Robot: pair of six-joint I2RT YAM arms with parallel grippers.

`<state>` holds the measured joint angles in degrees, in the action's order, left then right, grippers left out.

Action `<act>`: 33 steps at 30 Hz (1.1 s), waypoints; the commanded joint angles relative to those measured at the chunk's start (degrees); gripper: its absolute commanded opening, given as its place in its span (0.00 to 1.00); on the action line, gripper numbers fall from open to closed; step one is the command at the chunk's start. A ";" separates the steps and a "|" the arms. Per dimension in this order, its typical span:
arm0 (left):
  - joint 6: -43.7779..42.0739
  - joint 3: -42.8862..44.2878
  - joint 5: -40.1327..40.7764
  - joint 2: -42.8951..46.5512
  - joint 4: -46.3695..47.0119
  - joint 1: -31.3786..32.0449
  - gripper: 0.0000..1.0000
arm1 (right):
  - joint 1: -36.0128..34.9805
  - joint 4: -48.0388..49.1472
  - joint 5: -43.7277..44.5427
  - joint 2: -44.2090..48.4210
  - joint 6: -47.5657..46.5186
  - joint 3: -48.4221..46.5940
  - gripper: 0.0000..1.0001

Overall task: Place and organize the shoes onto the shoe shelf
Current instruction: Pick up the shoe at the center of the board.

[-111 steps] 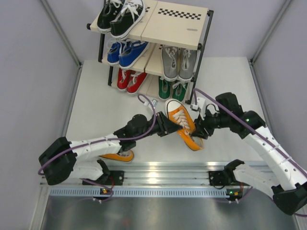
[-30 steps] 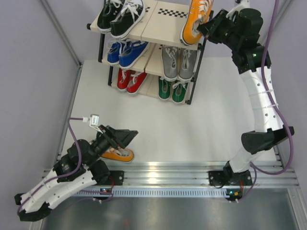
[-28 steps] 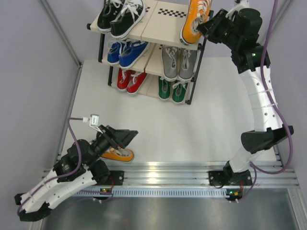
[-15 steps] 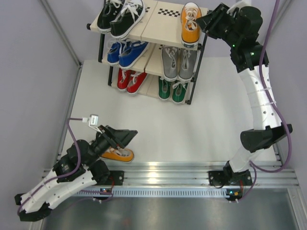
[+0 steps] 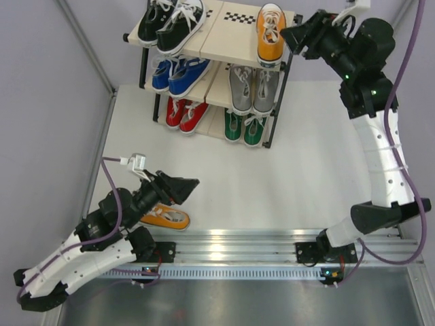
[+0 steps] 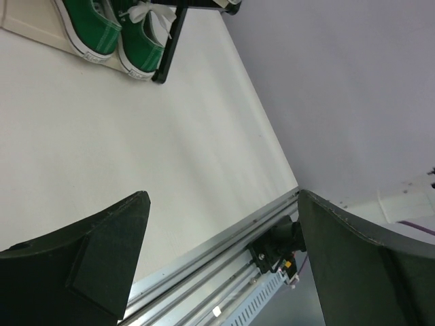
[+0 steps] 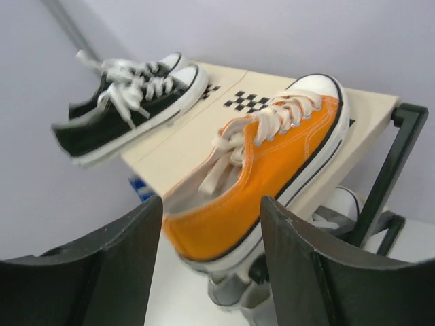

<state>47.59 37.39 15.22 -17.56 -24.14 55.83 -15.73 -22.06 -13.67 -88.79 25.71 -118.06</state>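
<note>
Right wrist view: right hand (image 7: pixel 212 217) open, gripping nothing, fingers either side of the orange shoe's (image 7: pixel 272 163) heel and seemingly clear of it. Shoe upright on the shelf (image 7: pixel 197 129), toe away from the camera, black pair (image 7: pixel 129 112) well apart at frame left.

Top view: same hand (image 5: pixel 289 34) at upper right, just beside the shoe (image 5: pixel 270 34), at the right end of the shelf's (image 5: pixel 224 41) top tier. Left hand (image 5: pixel 180 187) at lower left, also wide open and empty, above the second orange shoe (image 5: pixel 166 219) on the tabletop (image 5: pixel 306 170).

Possible trouble, as a judgement:
- Snagging heel or lace with a finger on withdrawal, dragging the shoe off the front edge.
- Clipping the black corner post with the right arm, so close to the frame, and jolting the rack.
- Missing or pinching the second shoe badly, since not seen by the left wrist camera.
- Nudging the placed shoe while seating its mate beside it.

Hard to make out:
- Heel of the shelved shoe masked by the fingers and blurred; overhang at the edge impossible to tell.
- Second shoe half covered by the left arm from above; toe direction unclear.
- Left wrist view: only the hand (image 6: pixel 224 224), bare tabletop, rail and the green pair (image 6: pixel 112 30), cut off at upper left.
- Lower-tier pairs partly hidden under the panels above.
</note>
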 commanded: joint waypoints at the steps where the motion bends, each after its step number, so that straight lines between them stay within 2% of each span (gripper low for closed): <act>1: -2.94 3.22 6.02 -1.60 -3.70 -0.02 0.95 | 0.60 4.92 -9.84 10.35 -16.77 6.76 0.60; 3: -2.16 3.48 9.37 -2.04 -6.17 -0.02 0.95 | 2.18 6.06 -20.80 15.38 -24.01 16.86 0.60; 4: -0.07 3.48 13.30 -2.21 -7.49 -0.02 0.95 | 3.23 5.29 -23.74 20.02 -31.27 20.12 0.61; 5: 1.61 3.40 15.52 -2.13 -10.89 -0.02 0.97 | 3.42 3.02 -27.34 22.06 -34.04 24.94 0.62; 7: 7.56 2.96 18.69 -2.04 -14.60 -0.11 0.98 | 3.77 -2.77 -31.66 27.41 -41.05 30.23 0.73; 9: 12.32 2.26 21.77 -2.30 -20.14 -0.11 0.98 | 3.86 -4.56 -34.30 31.21 -43.46 39.72 0.73; 10: 16.87 1.30 22.47 -2.48 -22.07 -0.11 0.98 | 3.95 -7.61 -35.80 34.44 -47.30 42.79 0.88; 12: 21.73 0.76 24.06 -4.31 -27.32 -0.11 0.98 | 4.04 -8.87 -37.65 37.28 -48.82 51.59 0.93; 13: 28.63 0.76 24.59 -5.37 -29.97 -0.02 0.98 | 4.21 -9.57 -38.61 40.07 -51.27 54.22 0.96; 15: 34.56 1.55 25.29 -9.49 -36.81 -0.02 0.98 | 5.69 -9.58 -41.68 42.90 -52.34 62.13 0.98; 17: 41.33 2.07 24.51 -14.06 -39.74 -0.02 0.97 | 7.54 -8.87 -43.80 46.25 -51.81 68.54 1.00; 23: 49.70 3.05 19.23 -25.06 -42.74 -0.02 0.91 | 13.17 -10.80 -46.52 47.66 -54.98 74.29 0.99; 27: 54.78 1.29 18.00 -27.00 -42.74 -0.11 0.88 | 16.85 -11.60 -47.76 48.10 -55.34 74.55 1.00; 30: 57.60 -0.64 17.82 -27.09 -41.61 -0.20 0.83 | 17.66 -11.60 -48.03 48.27 -55.25 74.55 0.99; 33: 55.61 -2.48 17.12 -28.05 -36.00 -0.90 0.79 | 17.75 -11.51 -47.94 48.54 -55.25 74.64 0.99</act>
<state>101.12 36.60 33.12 -44.73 -63.70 55.61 1.23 -34.79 -58.92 -41.21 -27.59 -43.05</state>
